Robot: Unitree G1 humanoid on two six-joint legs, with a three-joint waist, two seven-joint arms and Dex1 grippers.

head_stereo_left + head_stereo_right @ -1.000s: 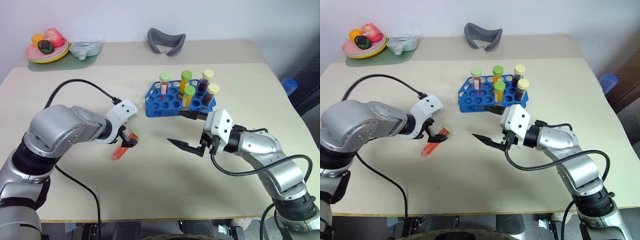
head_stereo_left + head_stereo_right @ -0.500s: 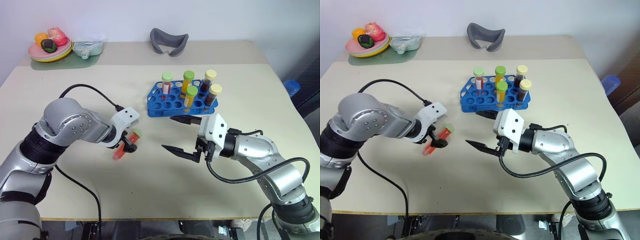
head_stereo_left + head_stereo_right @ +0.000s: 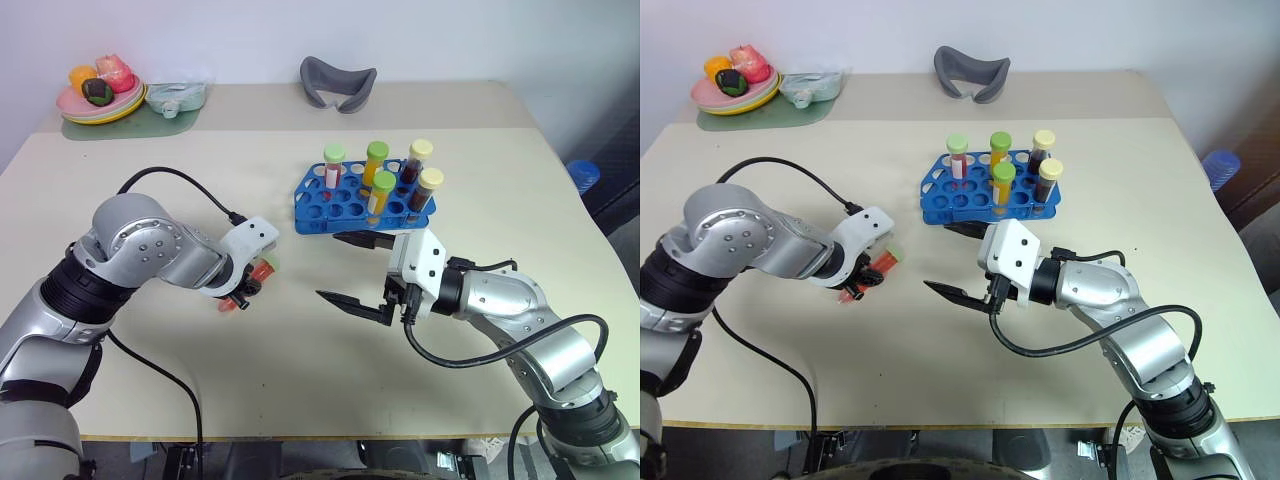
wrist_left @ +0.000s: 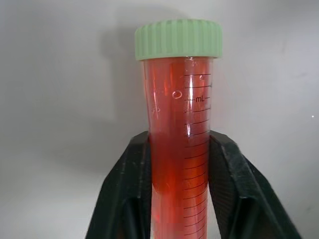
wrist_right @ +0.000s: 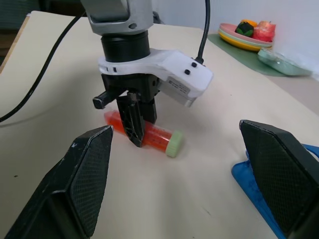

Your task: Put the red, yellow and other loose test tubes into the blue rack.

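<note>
A red test tube (image 3: 252,282) with a pale green cap lies flat on the table to the left of the middle. My left gripper (image 4: 179,164) points steeply down and is shut on it, one black finger (image 4: 127,194) on each side of the tube (image 4: 178,129). The right wrist view shows the same grip on the tube (image 5: 158,136). My right gripper (image 3: 329,267) hangs level and open, pointing left toward the tube, just in front of the blue rack (image 3: 328,208). Several capped tubes stand in the rack's right half.
At the far left corner a plate of fruit (image 3: 98,98) sits on a green mat beside a clear dish (image 3: 176,97). A grey curved object (image 3: 337,80) lies at the back centre. A blue object (image 3: 582,174) is on the floor past the right edge.
My left gripper's fingers stood open around the red tube and have now shut on it. The right arm has stayed about where it was.
</note>
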